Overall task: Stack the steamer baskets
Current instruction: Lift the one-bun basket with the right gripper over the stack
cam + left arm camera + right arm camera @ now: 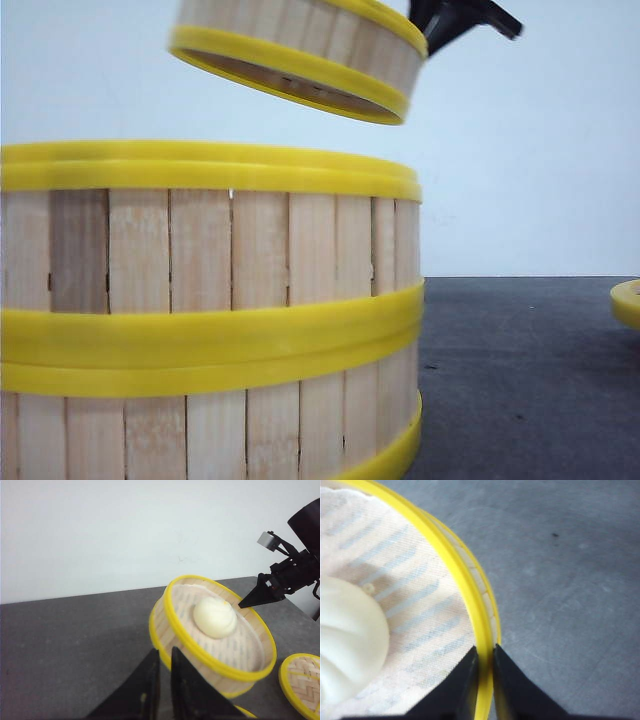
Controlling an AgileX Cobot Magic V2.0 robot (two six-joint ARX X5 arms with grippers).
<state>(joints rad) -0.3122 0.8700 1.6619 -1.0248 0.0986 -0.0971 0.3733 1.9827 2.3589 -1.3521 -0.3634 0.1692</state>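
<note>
Right claw pinches raised basket rim

Right claw (485, 680) clamps the yellow rim of one steamer basket (300, 55). It hangs tilted above the two-basket stack (200, 320) on the grey counter (530, 380). White bun (215, 617) sits inside on cloth.

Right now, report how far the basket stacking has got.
Done: two baskets stand stacked. In hand: a third basket, bun inside, hangs tilted above them, rim pinched by the right gripper. Remaining: setting it down; one more yellow-rimmed piece waits aside.
</note>
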